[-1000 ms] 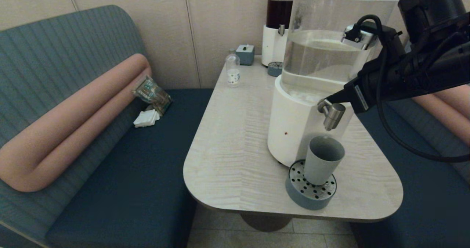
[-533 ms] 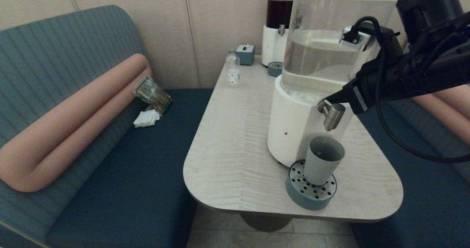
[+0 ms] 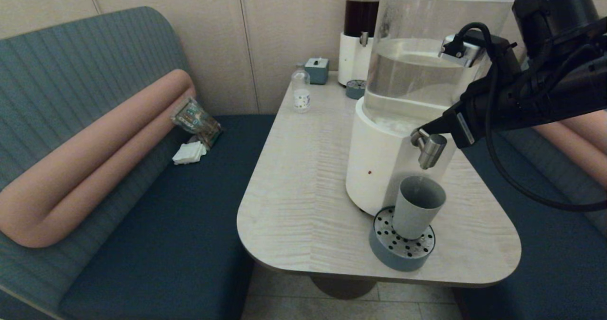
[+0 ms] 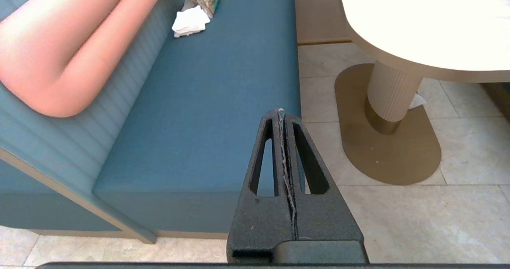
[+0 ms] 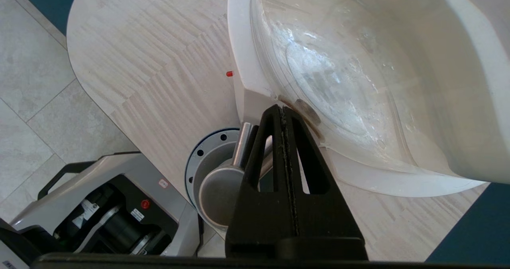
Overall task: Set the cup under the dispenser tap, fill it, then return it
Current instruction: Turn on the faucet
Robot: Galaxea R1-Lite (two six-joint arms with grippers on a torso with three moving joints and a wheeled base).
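Observation:
The grey-blue cup [image 3: 417,207] stands upright on the round drip tray [image 3: 399,253], straight below the dispenser tap [image 3: 431,150] of the clear-tank dispenser [image 3: 374,168]. My right gripper [image 3: 427,129] is shut and empty, its tip against the back of the tap where it joins the white base. The right wrist view shows the gripper [image 5: 282,109] beside the tap's steel top [image 5: 221,193], with the cup mostly hidden under the tap. My left gripper [image 4: 282,111] is shut and parked low over the bench's edge.
Far back on the table [image 3: 303,178] stand a dark-liquid dispenser [image 3: 359,31] with its small tray [image 3: 354,88], a small glass bottle [image 3: 300,90] and a blue box [image 3: 317,69]. Benches flank the table; a packet [image 3: 197,121] and a napkin [image 3: 188,153] lie on the left bench.
The right gripper has stayed still against the tap, and the tap head has not moved. The cup has not moved.

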